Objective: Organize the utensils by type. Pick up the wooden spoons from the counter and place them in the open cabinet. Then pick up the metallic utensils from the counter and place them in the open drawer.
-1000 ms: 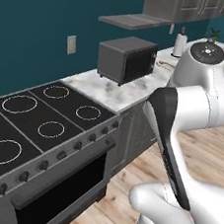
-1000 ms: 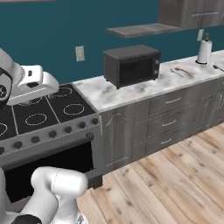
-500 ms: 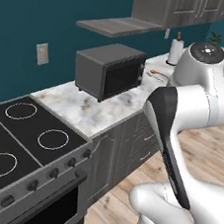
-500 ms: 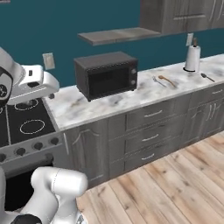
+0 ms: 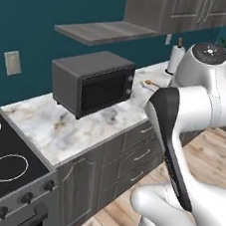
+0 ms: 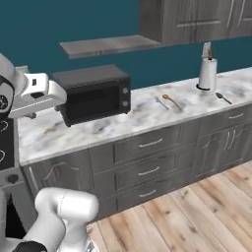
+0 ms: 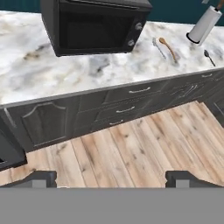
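Wide-open, empty gripper (image 7: 111, 177) is facing the orange-brown wooden spoon (image 7: 168, 47) lying mid-counter (image 7: 87, 74); light, rigid, best pinched mid-handle.

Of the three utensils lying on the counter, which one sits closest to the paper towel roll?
The dark spoon lying alone, just right of the paper towel roll. The orange-brown wooden spoon and the silver fork lie together farther left, toward the microwave.
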